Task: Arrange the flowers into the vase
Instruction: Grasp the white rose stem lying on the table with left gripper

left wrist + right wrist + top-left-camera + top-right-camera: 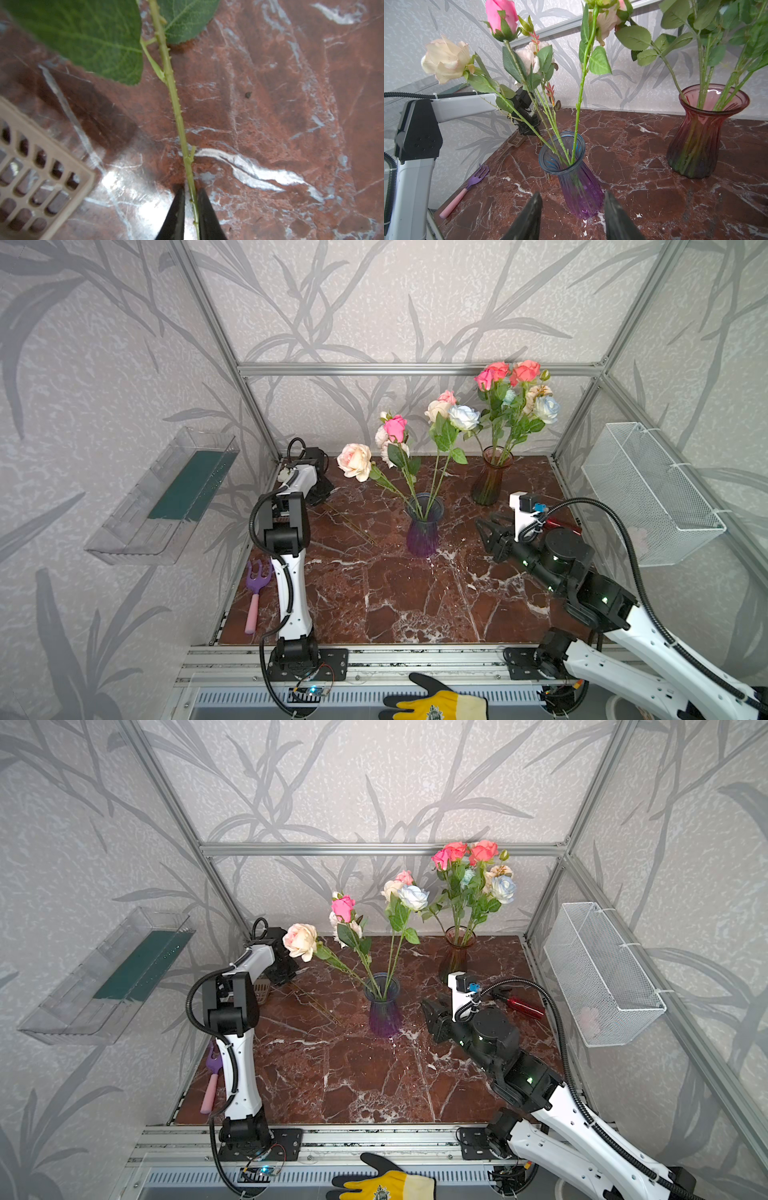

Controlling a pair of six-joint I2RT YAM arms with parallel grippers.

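A thin green flower stem [176, 108] with leaves lies on the marble table [415, 605], seen in a top view as a pale line [349, 524]. My left gripper [191, 189] is at the back left [322, 497], its jaws shut narrowly on that stem. The purple vase [424, 531] [579, 193] holds several roses: cream [354, 461], pink [395, 428] and pale blue [464, 417]. My right gripper [572, 194] is high to the vase's right [482, 526], open, with nothing between its fingers. A red vase [492, 481] behind holds several more roses [515, 389].
A beige slotted scoop [41, 176] lies beside the held stem. A purple and pink garden fork [255, 597] lies at the left edge, a red-handled tool [561, 524] at the right. A wire basket [652, 493] and a clear tray [166, 497] hang on the walls. A yellow glove rests at the front.
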